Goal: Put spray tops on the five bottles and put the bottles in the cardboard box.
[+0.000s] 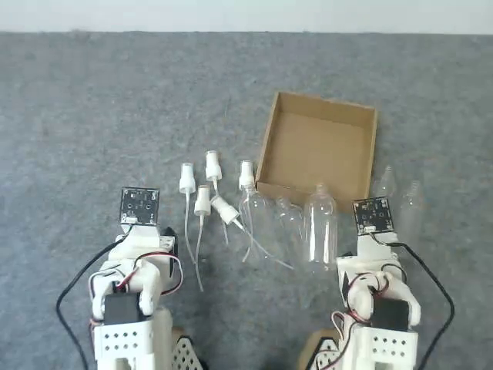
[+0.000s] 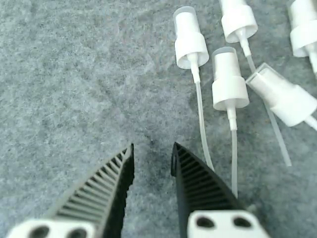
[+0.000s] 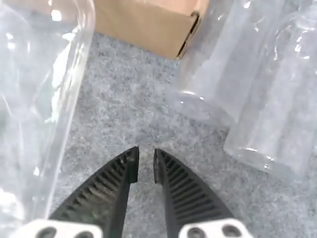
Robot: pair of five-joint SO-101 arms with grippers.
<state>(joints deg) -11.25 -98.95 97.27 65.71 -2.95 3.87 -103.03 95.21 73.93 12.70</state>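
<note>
Several white spray tops with long dip tubes lie loose on the grey carpet left of the open cardboard box. One spray top sits at the neck of a clear bottle. Two more clear bottles lie in front of the box, and two others to its right. My left gripper hangs slightly open over bare carpet just short of the spray tops. Between a large bottle and two other bottles, my right gripper is shut on nothing.
The box is empty and stands just beyond the bottles. The left arm sits at the near left and the right arm at the near right. Grey carpet spreads wide to the far left and back.
</note>
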